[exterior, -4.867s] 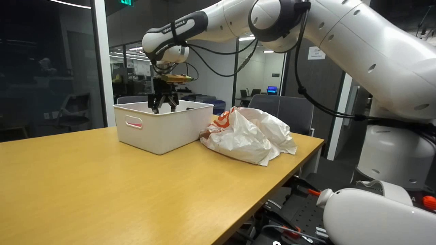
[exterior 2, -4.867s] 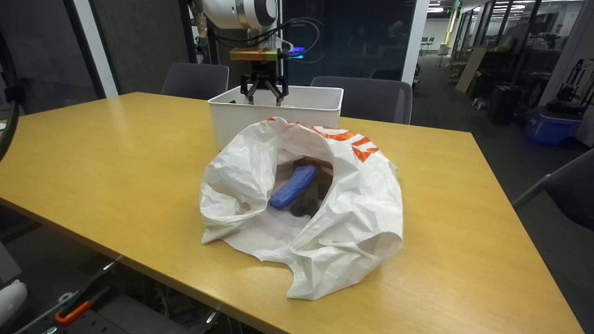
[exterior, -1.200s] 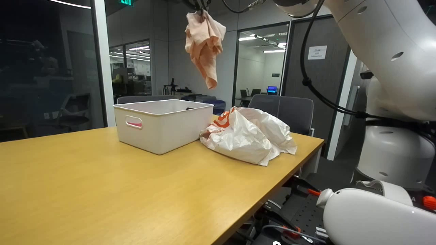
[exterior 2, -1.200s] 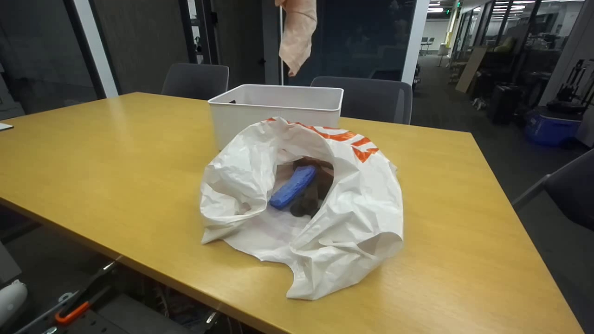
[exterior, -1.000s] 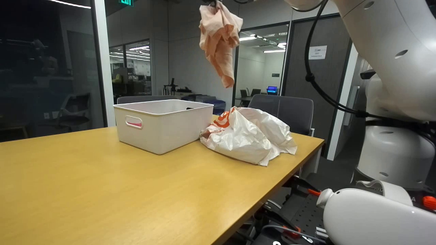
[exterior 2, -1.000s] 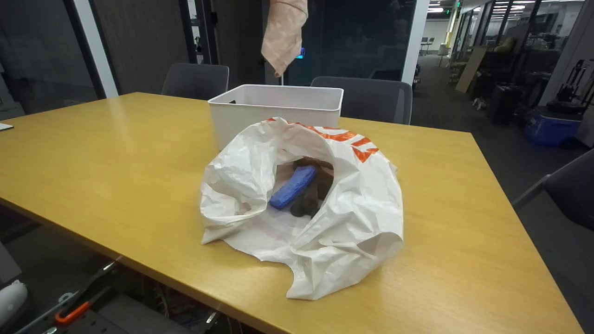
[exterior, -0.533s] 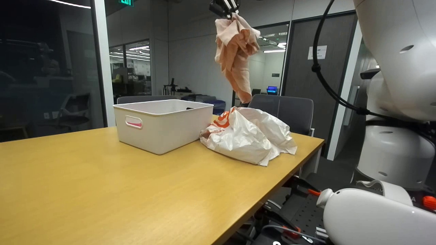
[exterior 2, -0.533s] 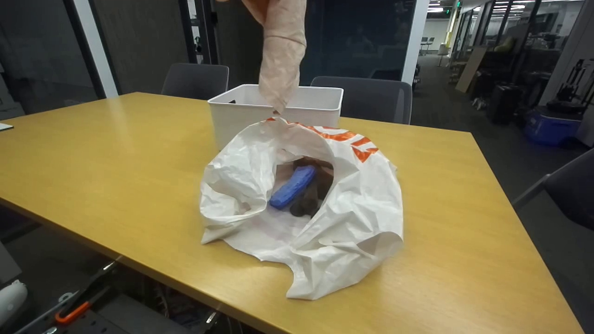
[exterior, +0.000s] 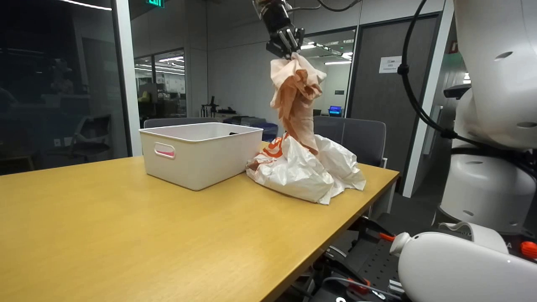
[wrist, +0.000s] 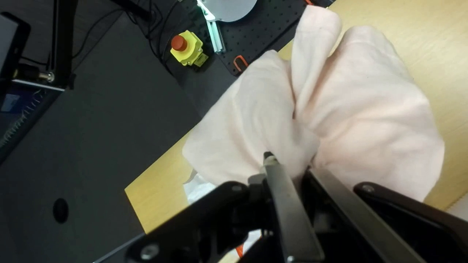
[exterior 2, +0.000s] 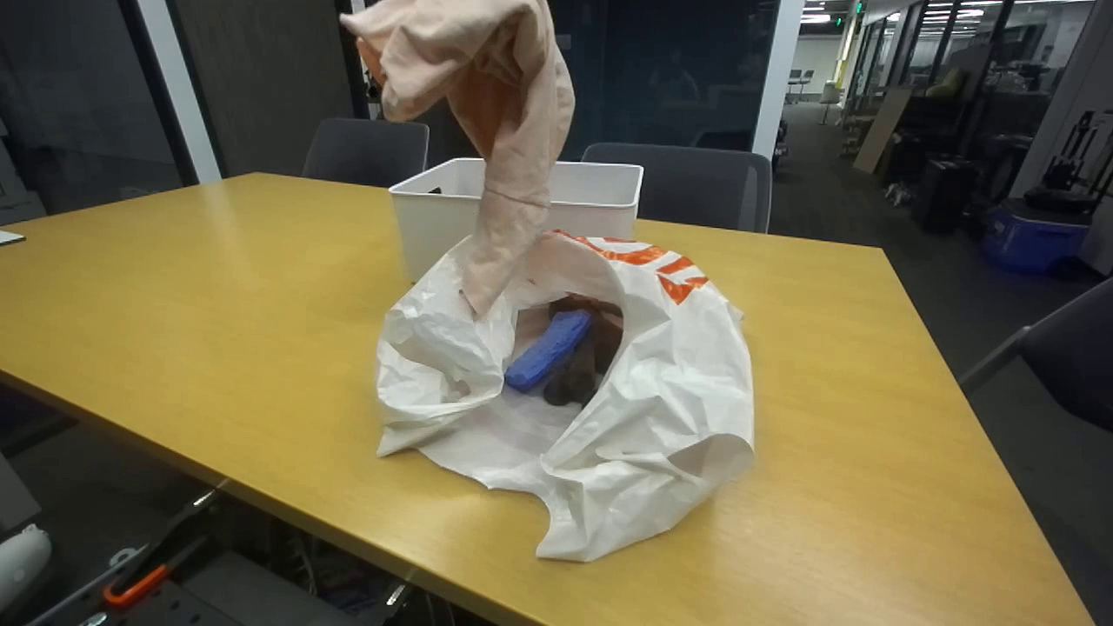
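Gripping a peach cloth [exterior: 296, 90] by its bunched upper part, the hand [exterior: 289, 55] is nearly closed, with a narrow gap between its fingers [wrist: 286, 204] in the wrist view. The cloth hangs by the crumpled white plastic bag [exterior 2: 656, 374] on the bench [exterior: 147, 226], its lower end overlapping the bag in both exterior views; contact cannot be told. A white bin [exterior: 201, 163] stands beside the bag.

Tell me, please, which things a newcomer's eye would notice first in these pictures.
Probably the cloth, pale pink, which hangs from the end effector and overlaps the bag in both exterior views. Next comes the blue object inside the bag's open mouth, then the bin beside the bag on the table.
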`<state>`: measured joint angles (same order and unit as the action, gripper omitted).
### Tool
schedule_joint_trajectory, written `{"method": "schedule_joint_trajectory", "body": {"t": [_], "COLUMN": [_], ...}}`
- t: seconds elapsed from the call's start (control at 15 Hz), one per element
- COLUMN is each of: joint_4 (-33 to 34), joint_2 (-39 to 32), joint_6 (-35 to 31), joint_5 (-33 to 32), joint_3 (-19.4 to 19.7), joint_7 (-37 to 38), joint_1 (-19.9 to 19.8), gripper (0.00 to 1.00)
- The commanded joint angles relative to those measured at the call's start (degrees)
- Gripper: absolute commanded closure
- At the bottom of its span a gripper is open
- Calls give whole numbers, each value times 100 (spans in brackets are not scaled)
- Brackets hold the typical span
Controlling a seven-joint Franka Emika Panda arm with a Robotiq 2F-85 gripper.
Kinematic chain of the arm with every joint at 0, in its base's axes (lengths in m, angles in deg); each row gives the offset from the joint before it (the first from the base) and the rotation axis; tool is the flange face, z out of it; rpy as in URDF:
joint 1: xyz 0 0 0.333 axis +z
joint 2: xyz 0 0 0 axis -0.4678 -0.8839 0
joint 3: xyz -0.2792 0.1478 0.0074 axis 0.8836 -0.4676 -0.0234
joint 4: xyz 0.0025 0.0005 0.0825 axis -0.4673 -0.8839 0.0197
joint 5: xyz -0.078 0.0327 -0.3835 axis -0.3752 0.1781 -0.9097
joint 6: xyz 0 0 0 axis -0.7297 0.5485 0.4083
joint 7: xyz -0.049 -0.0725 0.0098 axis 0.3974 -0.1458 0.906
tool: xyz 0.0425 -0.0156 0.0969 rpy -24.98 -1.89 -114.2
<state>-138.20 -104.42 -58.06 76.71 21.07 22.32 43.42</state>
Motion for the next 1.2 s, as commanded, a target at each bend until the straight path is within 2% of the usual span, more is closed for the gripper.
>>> {"method": "schedule_joint_trajectory", "body": {"t": [0.0,0.07,0.33,0.6,0.8,0.93,1.07,1.13], "joint_4": [-1448,-1742,-3023,-4322,-5345,-6062,-6682,-6815], "joint_2": [591,686,967,1291,1413,1448,1549,1512], "joint_6": [-805,-891,-1394,-2020,-2933,-3824,-4777,-5046], "joint_5": [-186,-341,-649,-860,-880,-1075,-1600,-1906], "joint_3": [47,-544,-861,-1009,-1076,-1117,-1138,-1126], "joint_7": [111,177,188,153,110,199,521,715], "joint_1": [25,-491,-956,-1353,-1560,-1635,-1655,-1670], "gripper": [97,97,97,97,97,97,97,97]}}
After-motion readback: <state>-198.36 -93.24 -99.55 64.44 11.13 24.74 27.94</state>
